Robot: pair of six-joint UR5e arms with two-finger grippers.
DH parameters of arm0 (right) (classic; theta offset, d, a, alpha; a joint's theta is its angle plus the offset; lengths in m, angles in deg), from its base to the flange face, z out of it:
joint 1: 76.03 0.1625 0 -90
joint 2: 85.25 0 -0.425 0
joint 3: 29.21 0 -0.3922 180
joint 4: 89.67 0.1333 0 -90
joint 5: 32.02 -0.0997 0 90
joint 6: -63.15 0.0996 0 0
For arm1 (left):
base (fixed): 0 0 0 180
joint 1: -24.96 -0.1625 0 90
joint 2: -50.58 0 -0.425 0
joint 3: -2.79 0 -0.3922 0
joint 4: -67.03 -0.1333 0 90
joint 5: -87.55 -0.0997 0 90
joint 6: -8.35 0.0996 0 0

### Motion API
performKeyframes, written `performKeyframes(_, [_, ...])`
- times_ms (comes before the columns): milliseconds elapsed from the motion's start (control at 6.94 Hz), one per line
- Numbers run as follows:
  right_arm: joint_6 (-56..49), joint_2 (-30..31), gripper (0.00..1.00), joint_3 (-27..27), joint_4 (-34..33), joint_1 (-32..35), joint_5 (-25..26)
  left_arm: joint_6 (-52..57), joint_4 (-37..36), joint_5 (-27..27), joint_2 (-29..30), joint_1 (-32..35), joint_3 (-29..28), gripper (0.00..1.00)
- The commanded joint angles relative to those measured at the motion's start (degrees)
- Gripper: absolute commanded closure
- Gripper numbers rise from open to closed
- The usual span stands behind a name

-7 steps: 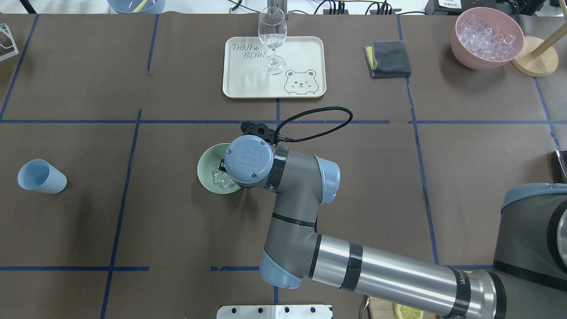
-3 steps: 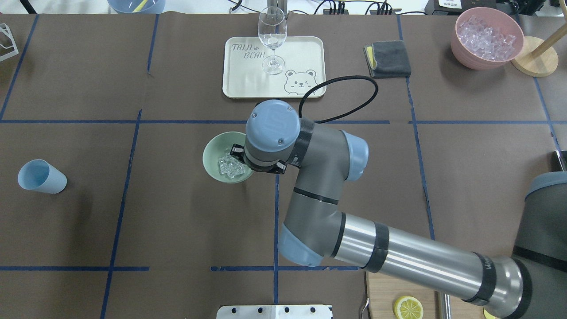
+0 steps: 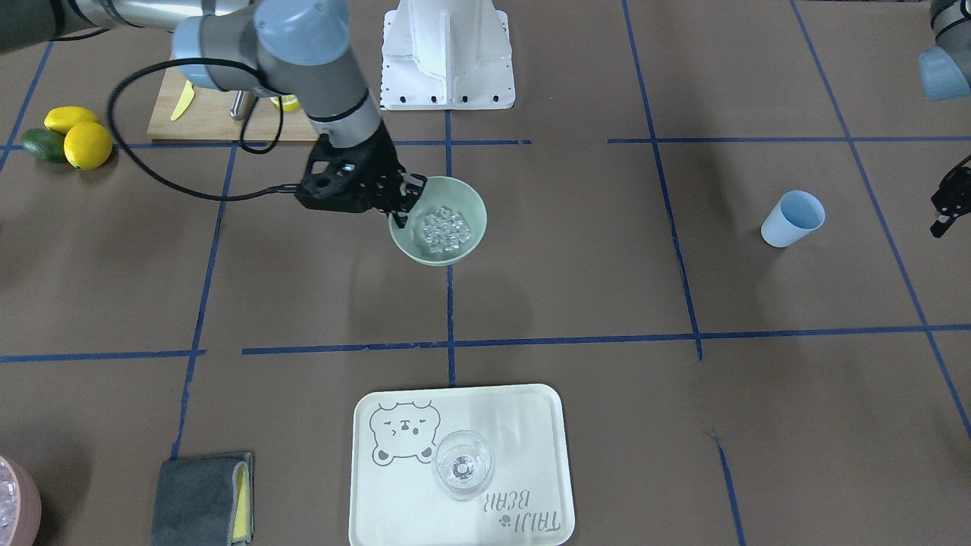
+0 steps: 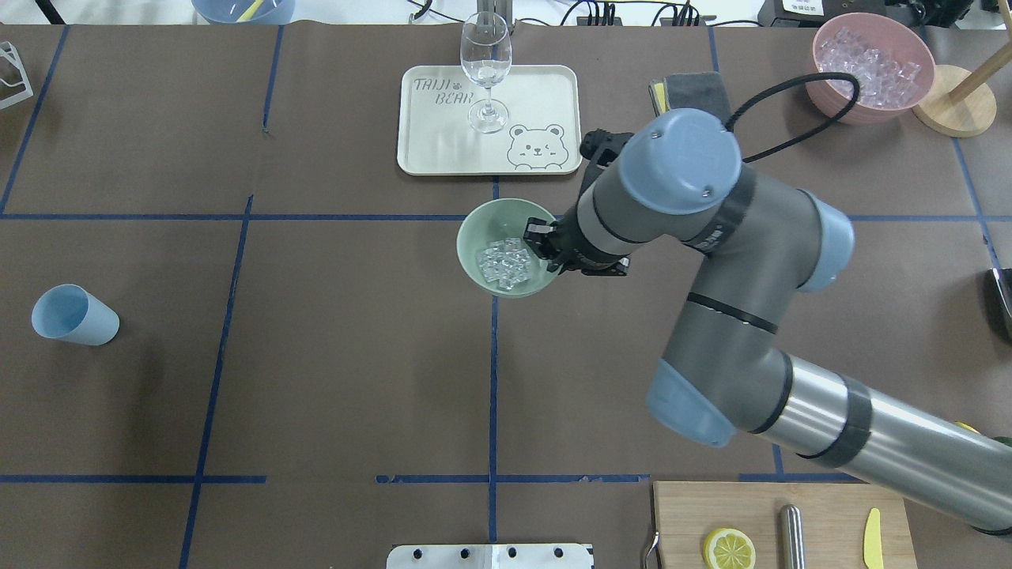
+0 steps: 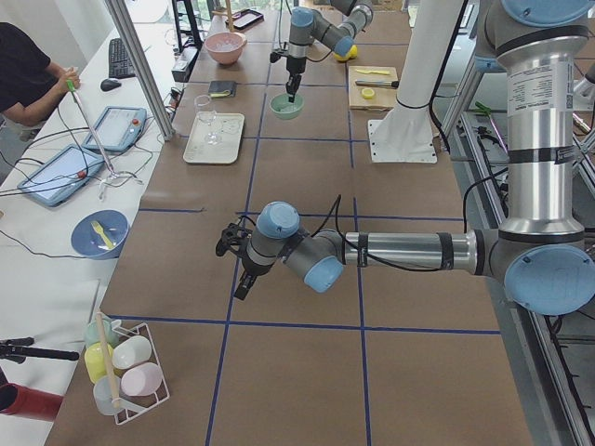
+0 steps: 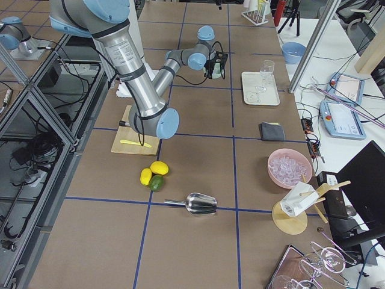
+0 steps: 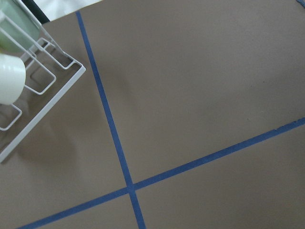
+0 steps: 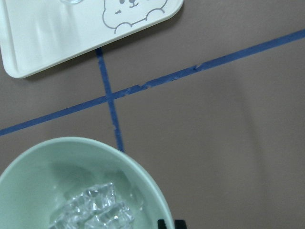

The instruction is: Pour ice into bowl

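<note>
While our right jaws grip the bowl (image 4: 484, 227) by its right rim, we see the ice (image 4: 504, 262) heaped just leftward inside, the left arm (image 5: 400, 249) well apart.

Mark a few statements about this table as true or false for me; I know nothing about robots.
1. The green bowl holds ice cubes. True.
2. The wine glass stands on the bare table. False: it stands on the tray with the bear drawing.
3. The right gripper has its fingers on the green bowl's rim. True.
4. The pink bowl is empty. False: it is heaped with clear cubes.
5. The blue cup touches the green bowl. False: it sits alone, well apart from it.
</note>
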Motion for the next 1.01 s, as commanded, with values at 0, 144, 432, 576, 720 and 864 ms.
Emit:
performKeyframes(0, [-13.55,12.99,1.0,-6.91,0.78,5.46,-2.41,-2.77,-10.26,3.5,1.28,1.74,2.27,0.0])
performKeyframes(144, [-17.97,18.25,1.0,-7.36,4.09,7.22,-3.46,-1.29,-14.14,3.42,1.46,4.53,2.28,0.0])
performKeyframes(432, [-22.12,30.46,1.0,-6.67,18.03,9.87,-5.75,3.2,-20.98,3.94,3.11,7.7,2.37,0.0])
performKeyframes(576, [-27.36,36.18,1.0,-5.62,22.19,12.92,-6.97,3.3,-24.16,5.6,4.0,8.33,3.07,0.0])
performKeyframes(720, [-33.07,37.98,1.0,-2.13,23.62,17.13,-10.55,3.3,-24.37,6.83,3.31,8.42,3.68,0.0])
performKeyframes(864, [-34.61,37.99,1.0,0.78,23.72,19.17,-13.63,3.3,-24.28,6.93,2.26,8.42,3.78,0.0])
